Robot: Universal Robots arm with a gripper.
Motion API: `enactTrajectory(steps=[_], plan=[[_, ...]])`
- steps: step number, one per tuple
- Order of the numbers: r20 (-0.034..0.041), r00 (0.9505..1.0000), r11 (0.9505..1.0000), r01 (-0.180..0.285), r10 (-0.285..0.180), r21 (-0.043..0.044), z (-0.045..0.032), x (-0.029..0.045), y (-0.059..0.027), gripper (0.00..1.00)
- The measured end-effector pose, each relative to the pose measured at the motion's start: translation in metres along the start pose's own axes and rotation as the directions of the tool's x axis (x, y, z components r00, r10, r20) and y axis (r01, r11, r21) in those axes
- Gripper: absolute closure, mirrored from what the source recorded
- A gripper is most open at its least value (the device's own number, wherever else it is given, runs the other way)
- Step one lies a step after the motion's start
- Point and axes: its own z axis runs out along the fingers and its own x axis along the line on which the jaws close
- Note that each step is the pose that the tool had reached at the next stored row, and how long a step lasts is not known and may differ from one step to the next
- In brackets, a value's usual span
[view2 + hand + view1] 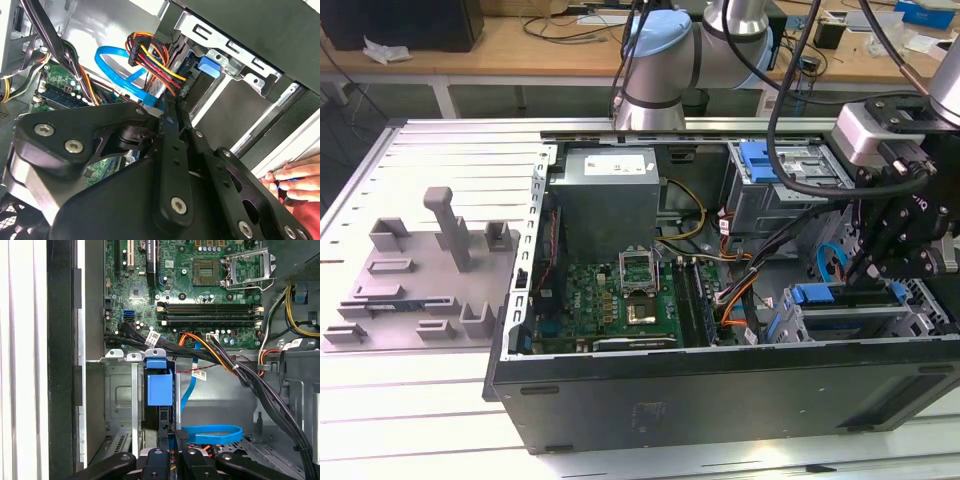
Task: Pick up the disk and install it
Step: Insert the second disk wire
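Note:
The disk [159, 387] stands on edge in a slot of the metal drive cage [117, 390], with the blue end of its carrier showing. In the exterior view the blue carrier [815, 293] lies at the front right of the open computer case [720, 385]. My gripper [868, 270] hangs just above that cage. In both wrist views its black fingers [181, 440] lie close together with hardly any gap, and the gripper [175, 107] points at the slot, where a blue tab [209, 65] shows. The carrier's top edge is held between the fingers.
A blue flat cable [212, 432] loops beside the gripper, and black and orange cable bundles [235, 370] cross the case. The motherboard [620, 295] and power supply [610, 190] lie further in. A person's hand [295, 180] rests at the case's edge. A grey fixture plate [420, 290] lies at the exterior view's left.

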Motion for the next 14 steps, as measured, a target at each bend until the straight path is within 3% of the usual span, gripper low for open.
enactTrajectory(steps=[14], plan=[[-0.0002, 1.0, 1.0, 0.001, -0.001, 0.0, -0.0017, 0.0017, -0.0001, 0.84]])
